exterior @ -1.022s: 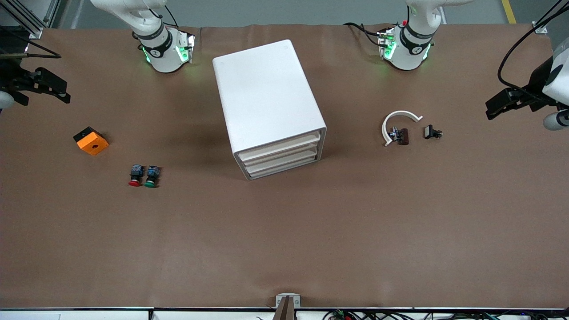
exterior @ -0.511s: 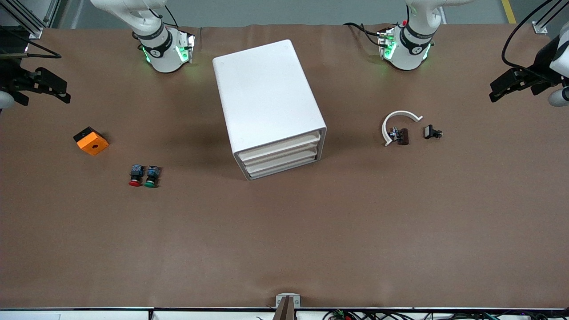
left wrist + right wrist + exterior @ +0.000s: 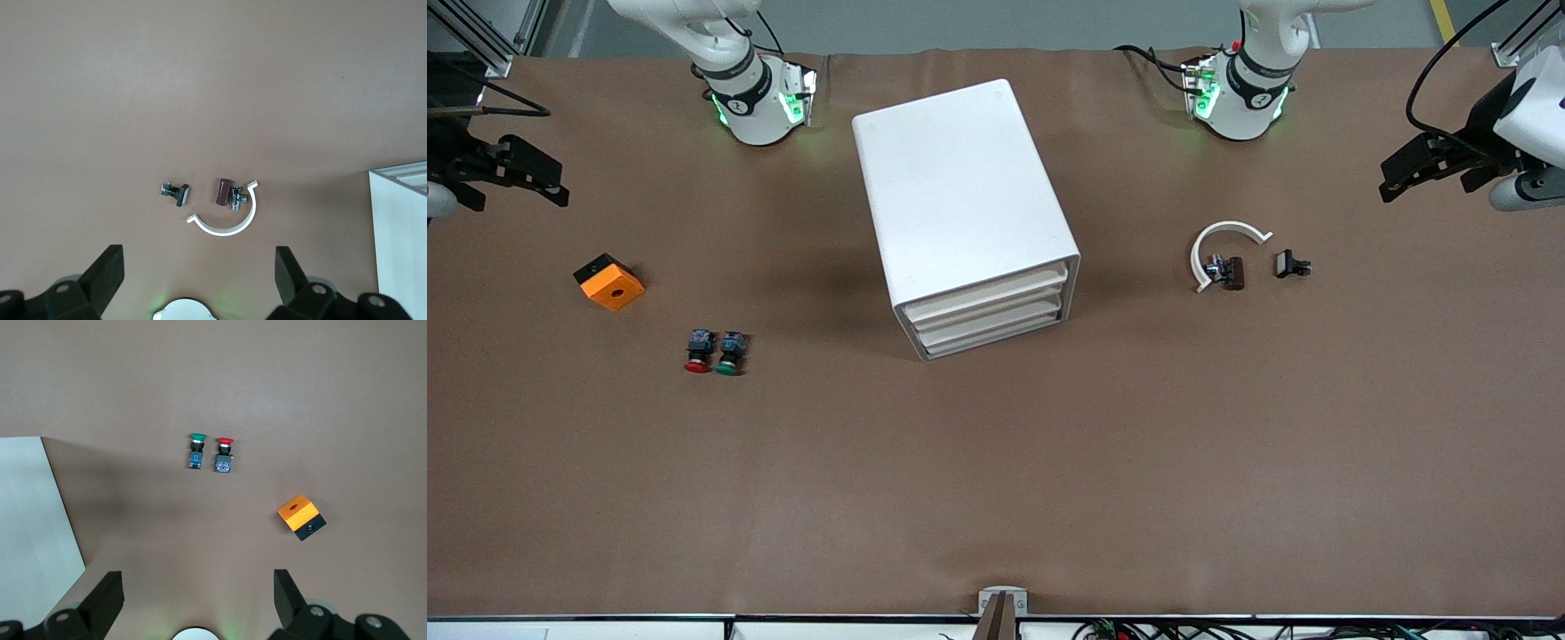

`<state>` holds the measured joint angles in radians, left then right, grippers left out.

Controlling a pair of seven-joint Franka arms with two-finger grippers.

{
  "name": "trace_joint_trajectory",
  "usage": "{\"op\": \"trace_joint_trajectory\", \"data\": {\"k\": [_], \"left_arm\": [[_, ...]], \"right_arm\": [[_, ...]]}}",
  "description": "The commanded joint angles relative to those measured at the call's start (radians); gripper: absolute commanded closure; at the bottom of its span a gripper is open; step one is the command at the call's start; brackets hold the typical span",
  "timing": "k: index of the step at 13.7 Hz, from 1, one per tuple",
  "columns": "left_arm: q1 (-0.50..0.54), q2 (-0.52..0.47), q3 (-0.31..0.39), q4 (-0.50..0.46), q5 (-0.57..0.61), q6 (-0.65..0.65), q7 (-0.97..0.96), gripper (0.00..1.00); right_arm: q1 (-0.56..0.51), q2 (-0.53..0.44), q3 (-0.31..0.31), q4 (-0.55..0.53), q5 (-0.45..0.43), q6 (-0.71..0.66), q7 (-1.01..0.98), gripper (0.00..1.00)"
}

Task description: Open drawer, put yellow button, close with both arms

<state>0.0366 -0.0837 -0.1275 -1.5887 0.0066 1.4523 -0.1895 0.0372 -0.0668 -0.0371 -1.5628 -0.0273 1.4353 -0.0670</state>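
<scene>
The white cabinet (image 3: 960, 196) stands mid-table, and its uppermost drawer (image 3: 987, 291) is shut flush like the two below it. The yellow button shows in no view. My left gripper (image 3: 1405, 173) hangs open and empty above the left arm's end of the table; its wrist view (image 3: 198, 267) looks down on small parts and a cabinet corner (image 3: 403, 233). My right gripper (image 3: 538, 173) hangs open and empty above the right arm's end; its wrist view (image 3: 198, 587) shows the cabinet side (image 3: 30, 520).
A red-capped button (image 3: 697, 350) and a green-capped button (image 3: 729, 352) lie side by side near an orange block with a hole (image 3: 609, 282). Toward the left arm's end lie a white curved piece (image 3: 1218, 236), a brown part (image 3: 1230, 271) and a small black part (image 3: 1289, 264).
My left gripper has shifted a little toward the middle of the table. The right arm, the cabinet and the loose parts have not moved.
</scene>
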Motion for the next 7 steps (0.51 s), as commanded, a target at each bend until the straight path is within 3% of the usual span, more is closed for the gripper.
{"op": "trace_joint_trajectory", "data": {"k": [1,7], "left_arm": [[0.009,-0.014,0.012,-0.002,-0.008,0.003,0.080,0.00],[0.011,0.021,0.022,0.049,0.006,-0.018,0.085,0.00]], "right_arm": [[0.001,0.004,0.003,0.013,-0.013,-0.012,0.000,0.00],[0.001,0.004,0.003,0.013,-0.013,-0.012,0.000,0.00]]}}
